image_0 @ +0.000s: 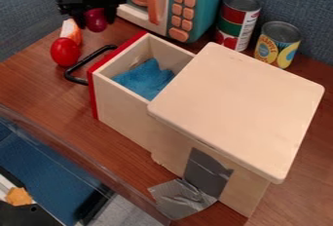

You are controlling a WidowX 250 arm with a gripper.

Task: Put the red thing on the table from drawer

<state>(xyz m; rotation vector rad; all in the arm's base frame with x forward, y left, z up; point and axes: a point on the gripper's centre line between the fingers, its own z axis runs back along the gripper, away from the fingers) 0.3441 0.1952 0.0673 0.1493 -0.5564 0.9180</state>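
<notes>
At the upper left, the black gripper [95, 16] hangs above the table beyond the drawer's handle, its fingers closed around a small dark red thing [96, 22]. That thing is held clear of the table. The wooden drawer [123, 109] with a red front is pulled out of its box, and a blue cloth [146, 78] lies inside it. A brighter red, egg-shaped object [65, 52] rests on the table [39, 81] to the left of the black handle [77, 72].
An orange-and-white piece [71, 31] lies behind the egg-shaped object. The teal toy microwave [198, 3] and two cans [237, 20] [278, 44] stand along the back. The box's pale top [240, 108] occupies the right, with grey tape [185, 198] at its base.
</notes>
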